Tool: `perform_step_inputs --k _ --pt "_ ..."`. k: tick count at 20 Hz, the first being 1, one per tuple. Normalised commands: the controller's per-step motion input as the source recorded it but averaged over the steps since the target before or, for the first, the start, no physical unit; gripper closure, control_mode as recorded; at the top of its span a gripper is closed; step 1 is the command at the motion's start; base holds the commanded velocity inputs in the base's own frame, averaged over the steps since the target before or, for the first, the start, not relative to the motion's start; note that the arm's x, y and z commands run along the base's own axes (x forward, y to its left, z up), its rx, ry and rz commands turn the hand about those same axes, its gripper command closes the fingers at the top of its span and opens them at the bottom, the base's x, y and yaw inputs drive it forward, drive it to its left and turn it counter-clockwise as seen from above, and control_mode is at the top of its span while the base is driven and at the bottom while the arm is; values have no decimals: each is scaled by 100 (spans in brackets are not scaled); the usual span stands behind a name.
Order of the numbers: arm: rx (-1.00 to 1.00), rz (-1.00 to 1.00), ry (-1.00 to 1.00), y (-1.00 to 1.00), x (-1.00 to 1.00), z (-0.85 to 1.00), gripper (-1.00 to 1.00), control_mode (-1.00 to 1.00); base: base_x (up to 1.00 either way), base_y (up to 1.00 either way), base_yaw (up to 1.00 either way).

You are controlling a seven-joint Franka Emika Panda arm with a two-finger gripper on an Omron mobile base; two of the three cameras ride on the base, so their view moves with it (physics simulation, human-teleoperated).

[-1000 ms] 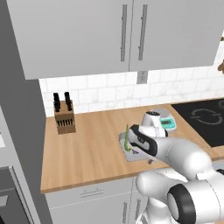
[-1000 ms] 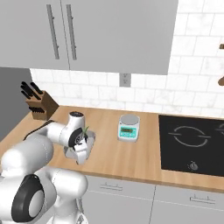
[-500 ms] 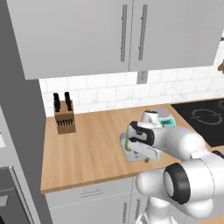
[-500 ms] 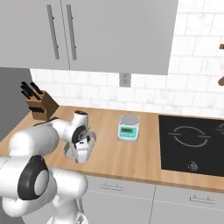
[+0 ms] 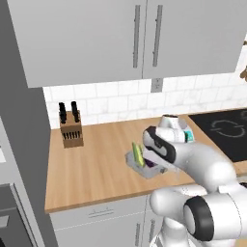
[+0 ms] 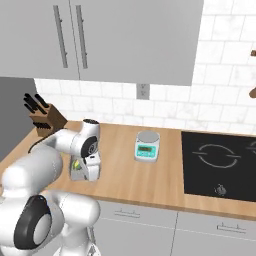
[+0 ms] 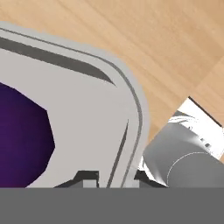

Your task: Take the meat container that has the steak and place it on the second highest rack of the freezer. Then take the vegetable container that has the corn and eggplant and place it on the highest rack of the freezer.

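Observation:
The vegetable container [image 5: 134,162] is a narrow grey tray on the wooden counter, holding the corn [image 5: 137,154] and the dark purple eggplant [image 7: 22,135]. My gripper [image 7: 114,177] points down at the tray's end, and its fingertips [image 7: 87,178] sit on either side of the container's wall [image 7: 127,109], shut on it. In the right base view the hand [image 6: 91,167] stands right beside the tray [image 6: 76,172]. The freezer [image 5: 21,154] is the dark grey mass at the far left. The meat container and the steak are out of view.
A knife block [image 5: 71,130] stands at the back left of the counter. A small kitchen scale [image 6: 147,146] sits to the right of the tray, and a black cooktop [image 6: 220,162] lies beyond it. Grey cupboards [image 5: 144,38] hang overhead.
The hand has risen slightly at the end of the tray, and its jaws have closed from wide apart onto the tray's wall. The tray has shifted slightly.

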Motion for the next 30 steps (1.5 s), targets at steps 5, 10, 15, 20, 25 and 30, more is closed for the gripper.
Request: perform_step_inputs --k 5,10,15,20,25,30 --pt "0 2 -26 -2 -67 95 100 -100 0 0 0" --pt "0 6 -12 0 -45 100 100 -100 0 0 0" --pt "0 8 -3 0 -51 100 100 -100 0 0 0" --pt "0 7 -1 0 -61 100 100 -100 0 0 0" --pt "1 2 11 0 -52 97 100 -100 0 0 0" --pt "0 0 13 0 -60 59 100 -100 0 0 0"
